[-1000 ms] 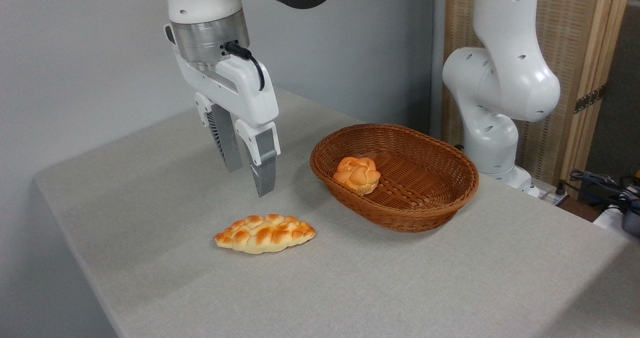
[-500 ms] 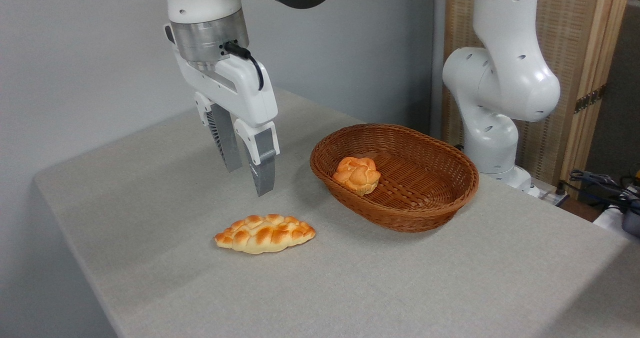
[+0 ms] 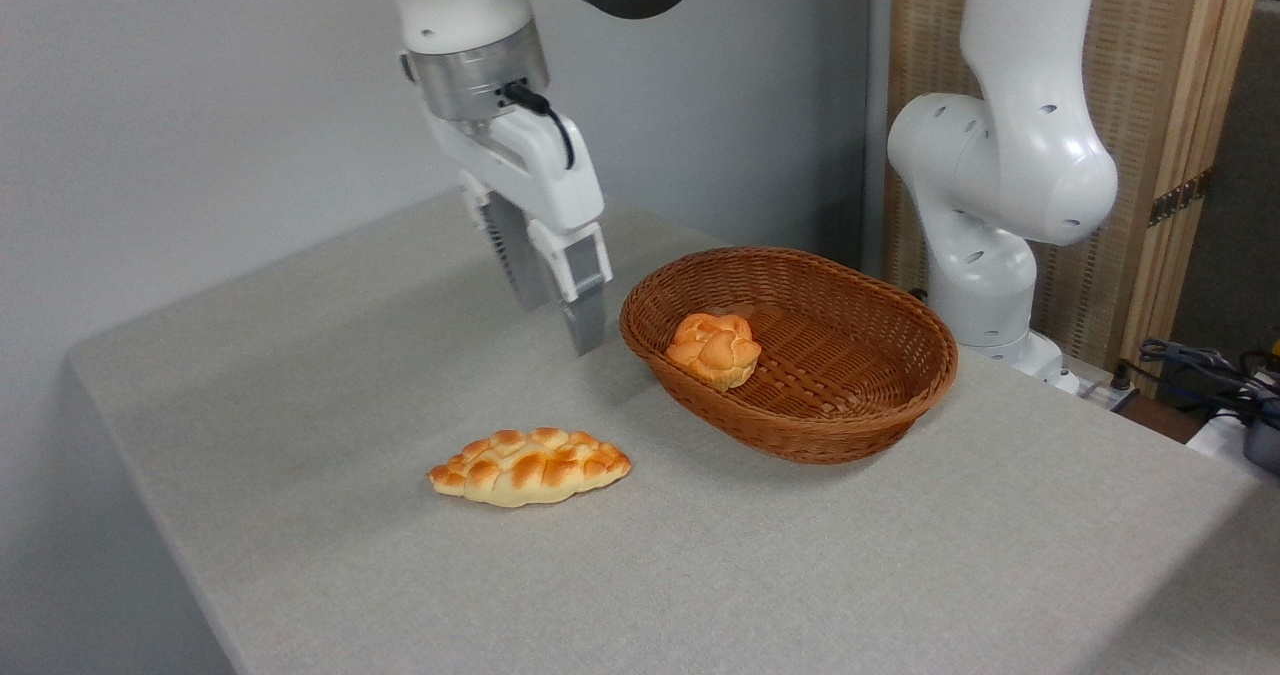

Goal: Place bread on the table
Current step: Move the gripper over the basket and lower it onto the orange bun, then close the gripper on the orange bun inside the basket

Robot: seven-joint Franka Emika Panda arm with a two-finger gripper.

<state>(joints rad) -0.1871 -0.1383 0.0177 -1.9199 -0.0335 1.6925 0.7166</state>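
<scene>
Empty two-finger gripper (image 3: pixel 560 325), fingers fully parted, just left of brown oval wicker basket (image 3: pixel 880 395). Risk: fingers clip rim reaching small knotted orange-golden bun (image 3: pixel 714 349) inside, shoving basket.

- The claw (image 3: pixel 560 323) now hangs farther right than a second ago, just left of the basket (image 3: pixel 790 355).
- Its fingers stay apart, holding nothing.

Colours and patterns on the plain grey-beige fabric worktop (image 3: pixel 800 575)

A brown woven wicker oval basket (image 3: pixel 860 395) is seen; orange-golden tones are shown by the small knotted bun (image 3: pixel 714 348) and the long braided loaf (image 3: pixel 530 466); white and grey are worn by the end effector (image 3: pixel 562 325).
</scene>
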